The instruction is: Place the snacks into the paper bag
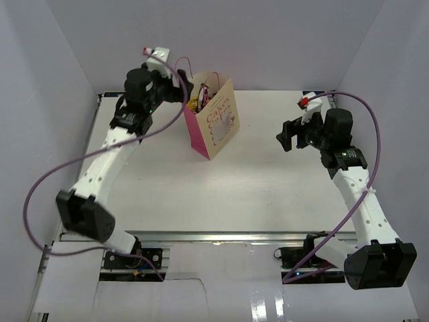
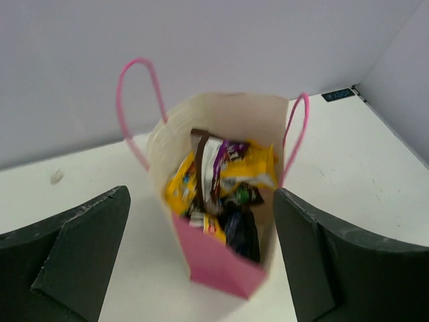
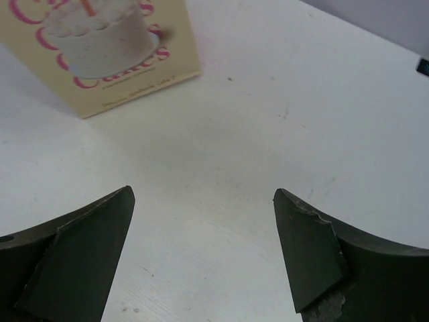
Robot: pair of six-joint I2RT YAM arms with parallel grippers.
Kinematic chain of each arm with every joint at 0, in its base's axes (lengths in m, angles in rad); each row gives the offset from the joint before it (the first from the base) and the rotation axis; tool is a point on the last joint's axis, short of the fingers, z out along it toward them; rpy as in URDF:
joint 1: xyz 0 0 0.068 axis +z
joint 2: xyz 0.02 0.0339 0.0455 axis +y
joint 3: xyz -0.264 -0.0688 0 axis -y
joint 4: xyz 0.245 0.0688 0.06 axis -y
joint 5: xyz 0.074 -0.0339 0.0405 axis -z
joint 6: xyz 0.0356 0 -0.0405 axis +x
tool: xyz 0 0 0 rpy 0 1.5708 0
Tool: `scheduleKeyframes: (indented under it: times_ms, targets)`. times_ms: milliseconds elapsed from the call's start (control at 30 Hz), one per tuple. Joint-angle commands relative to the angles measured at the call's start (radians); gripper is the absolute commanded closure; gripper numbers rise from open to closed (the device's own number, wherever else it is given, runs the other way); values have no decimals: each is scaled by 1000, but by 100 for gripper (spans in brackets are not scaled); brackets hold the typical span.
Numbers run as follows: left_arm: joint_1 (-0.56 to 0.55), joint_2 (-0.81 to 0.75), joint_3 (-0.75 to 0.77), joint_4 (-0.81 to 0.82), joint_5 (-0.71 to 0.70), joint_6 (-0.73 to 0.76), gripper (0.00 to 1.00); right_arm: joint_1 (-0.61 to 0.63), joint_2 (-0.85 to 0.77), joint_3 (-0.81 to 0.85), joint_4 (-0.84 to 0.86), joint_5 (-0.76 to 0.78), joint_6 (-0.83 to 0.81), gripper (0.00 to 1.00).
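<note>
One white table [image 1: 268,181] carries everything. Two arms are bolted at its near edge. The left arm reaches up to the paper bag [image 1: 216,124], its left gripper [image 2: 201,194] moving beside the bag's mouth and looking down into it, fingers spread wide and holding nothing. The right arm bends in from the bag's right; the right gripper [image 3: 203,193] hangs over bare table, fingers apart and holding nothing.

One bag stands upright, with pink sides, two pink handles [image 2: 137,100] and a white cake under pink lettering that seems to read "Cakes".

The snacks [image 2: 221,188] sit inside the bag: at least two yellow packets, one purple-and-white, one dark. Their exact number and print are unreadable.
</note>
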Motion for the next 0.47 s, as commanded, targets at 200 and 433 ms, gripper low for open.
scheduleKeyframes:
  times_ms: [200,433]
  targets:
    - [41,-670,-736,-11,-139,-341,2,-15,-38,-15,-99,568,133,10]
    - [43,-799,-880,9,-133,-407,2,-17,-103,-76,-87,529,81,10]
